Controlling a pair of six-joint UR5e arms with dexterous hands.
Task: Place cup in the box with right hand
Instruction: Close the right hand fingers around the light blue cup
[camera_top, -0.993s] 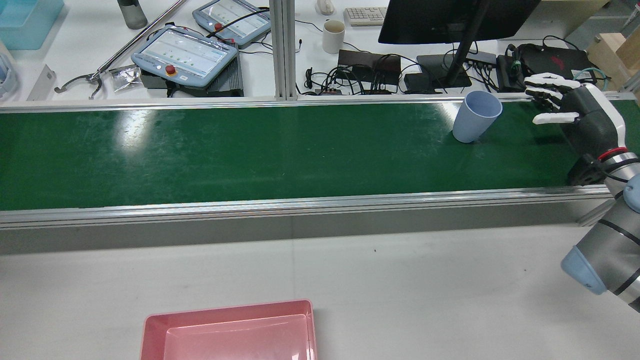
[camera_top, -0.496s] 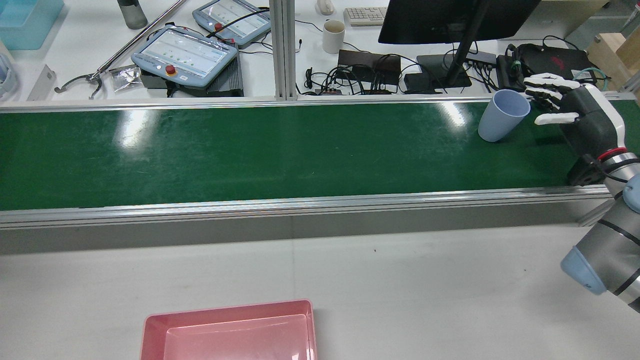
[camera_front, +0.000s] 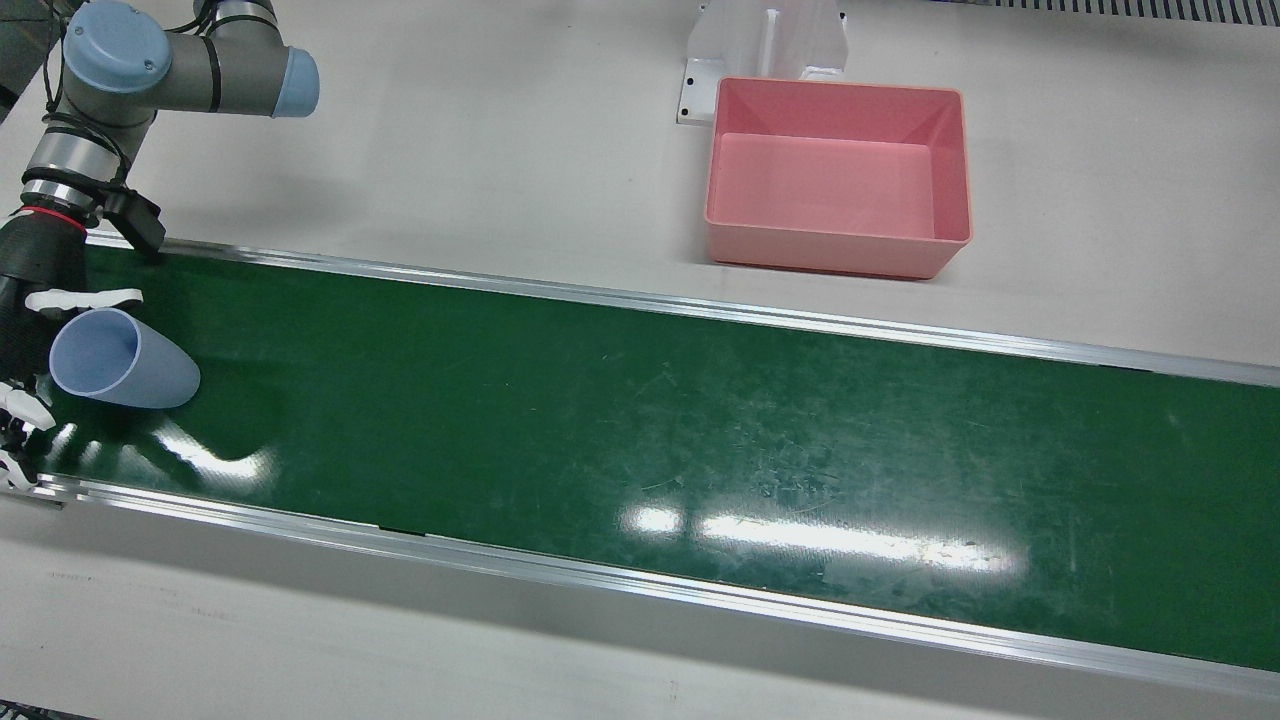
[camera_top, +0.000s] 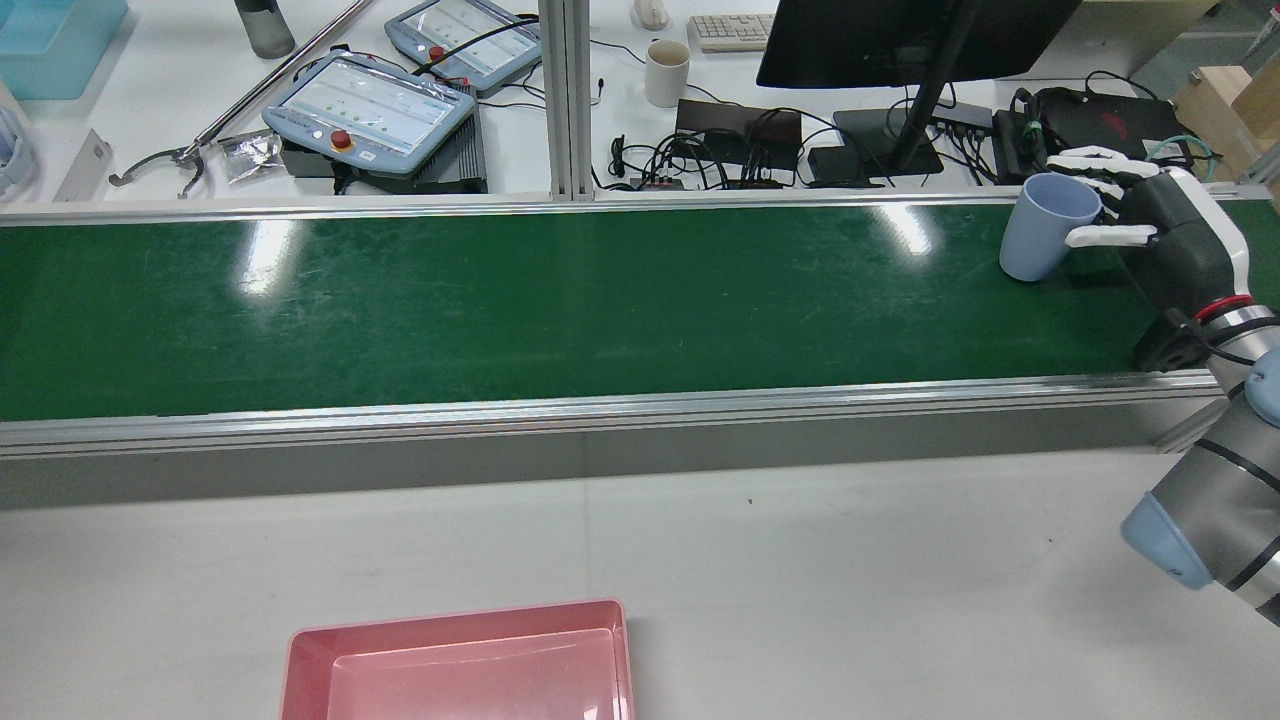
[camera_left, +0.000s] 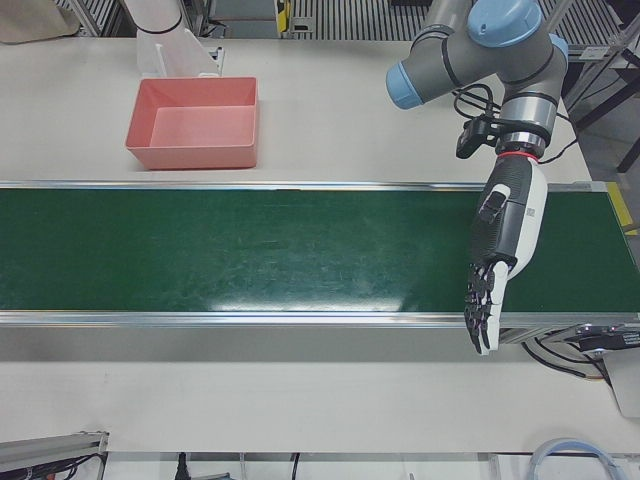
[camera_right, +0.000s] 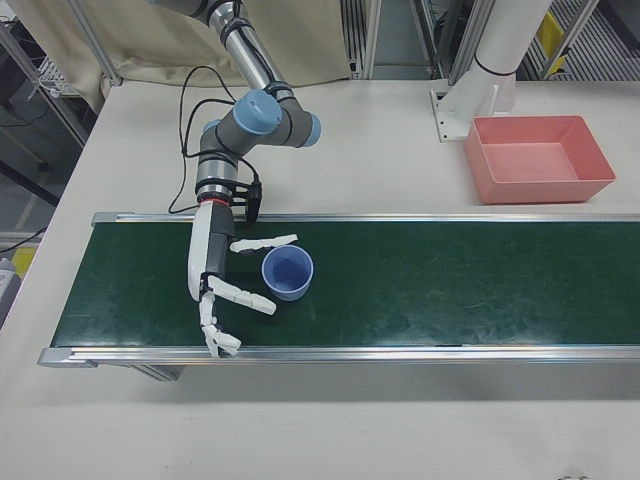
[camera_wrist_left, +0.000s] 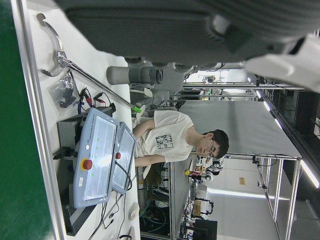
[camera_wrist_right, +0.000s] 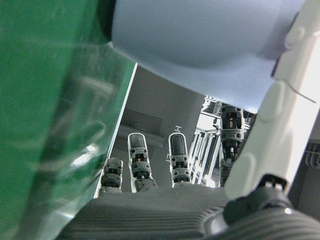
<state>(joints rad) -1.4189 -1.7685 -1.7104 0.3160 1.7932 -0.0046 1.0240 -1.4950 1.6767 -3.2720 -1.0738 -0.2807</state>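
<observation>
A pale blue cup (camera_top: 1043, 232) stands on the green conveyor belt (camera_top: 600, 300) at its right end, mouth up. My right hand (camera_top: 1150, 225) is open beside it, thumb on one side of the cup and fingers on the other, not closed on it. The right-front view shows the cup (camera_right: 288, 273) in the span of the right hand (camera_right: 215, 280). In the right hand view the cup (camera_wrist_right: 200, 35) fills the top. The cup (camera_front: 125, 360) sits at the front view's left edge. My left hand (camera_left: 500, 250) hangs open and flat over the belt, holding nothing. The pink box (camera_front: 835, 258) rests on the white table.
Beyond the belt's far rail in the rear view lie two teach pendants (camera_top: 370, 105), a white mug (camera_top: 666, 72), a monitor stand and tangled cables. The pink box (camera_top: 450, 615) sits beside the belt. A person sits behind the pendants in the left hand view.
The cup has travelled right along the belt, from a gap away into the span between my right hand's thumb and fingers. The right hand has barely moved.
</observation>
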